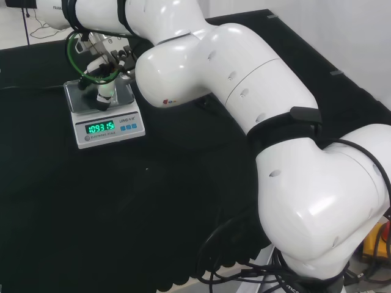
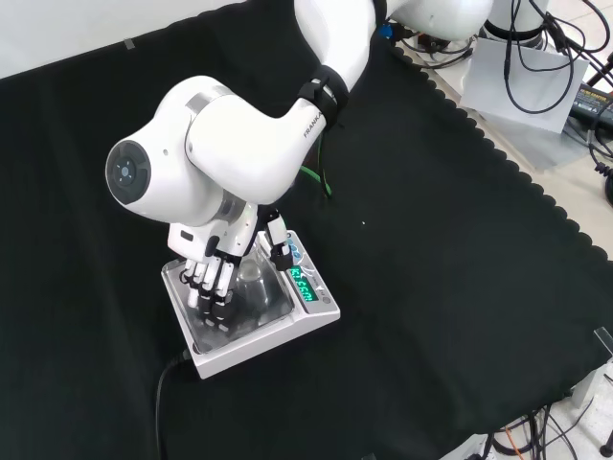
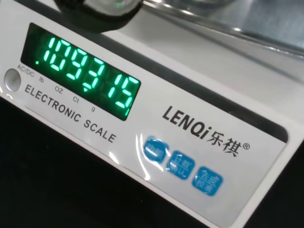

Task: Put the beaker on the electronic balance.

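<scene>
Glowing panel: the balance's (image 3: 156, 128) green display (image 3: 88, 78) was lit, blue buttons (image 3: 183, 166) beside it, close under the wrist camera.
Balance: it sat on the black cloth (image 2: 460, 287), steel pan (image 2: 187, 287) up.
Beaker: clear glass beaker (image 2: 251, 280) stood on that pan, front view.
Hand: the hand (image 2: 215, 278) was down over the pan, fingers curled round the beaker, thumb on its other side.
Arm: white links (image 1: 244, 91) rose behind.

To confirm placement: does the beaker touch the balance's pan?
Cannot tell. In the front view the beaker sits low over the pan, but the hand hides its base.
</scene>
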Robot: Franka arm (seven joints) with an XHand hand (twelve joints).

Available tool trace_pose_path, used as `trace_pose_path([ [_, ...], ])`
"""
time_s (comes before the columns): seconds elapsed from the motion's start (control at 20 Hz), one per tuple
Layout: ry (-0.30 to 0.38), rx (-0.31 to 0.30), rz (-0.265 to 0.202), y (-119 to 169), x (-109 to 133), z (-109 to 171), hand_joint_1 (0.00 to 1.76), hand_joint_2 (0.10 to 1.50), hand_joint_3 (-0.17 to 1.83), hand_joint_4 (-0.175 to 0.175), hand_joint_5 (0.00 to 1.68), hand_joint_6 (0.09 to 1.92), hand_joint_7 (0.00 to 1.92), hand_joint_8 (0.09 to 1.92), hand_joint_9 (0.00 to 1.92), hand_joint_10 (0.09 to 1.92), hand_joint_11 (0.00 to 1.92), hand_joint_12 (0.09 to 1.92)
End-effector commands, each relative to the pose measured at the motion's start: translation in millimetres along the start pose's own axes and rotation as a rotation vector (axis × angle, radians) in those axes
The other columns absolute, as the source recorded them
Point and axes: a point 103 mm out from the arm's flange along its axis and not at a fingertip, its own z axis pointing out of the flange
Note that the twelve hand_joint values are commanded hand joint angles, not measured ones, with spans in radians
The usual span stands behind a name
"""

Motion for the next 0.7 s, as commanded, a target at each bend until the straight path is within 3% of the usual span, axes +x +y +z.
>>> trace_pose_path([
  [0.05, -0.126, -0.021, 0.033, -42.8, 8.5, -58.8, 0.81, 0.8, -0.15, 0.037, 0.1, 0.09, 0.0, 0.18, 0.0, 0.09, 0.0, 0.12],
  [0.4, -0.179, -0.09, 0.064, -72.8, 10.8, -103.7, 0.8, 0.79, -0.14, 0.039, 0.11, 0.09, 0.01, 0.13, 0.0, 0.09, 0.0, 0.09],
  [0.55, -0.179, -0.149, 0.094, -96.5, 6.1, -117.4, 0.79, 0.8, -0.14, 0.026, 0.17, 0.09, 0.12, 0.18, 0.02, 0.09, 0.0, 0.09],
  [0.6, -0.185, -0.163, 0.112, -104.9, 3.8, -120.0, 0.79, 0.79, -0.14, 0.019, 0.2, 0.09, 0.16, 0.25, 0.05, 0.09, 0.0, 0.12],
  [0.7, -0.196, -0.188, 0.147, -121.2, 0.1, -124.4, 0.79, 0.79, -0.13, 0.009, 0.27, 0.09, 0.23, 0.41, 0.1, 0.25, 0.0, 0.48],
])
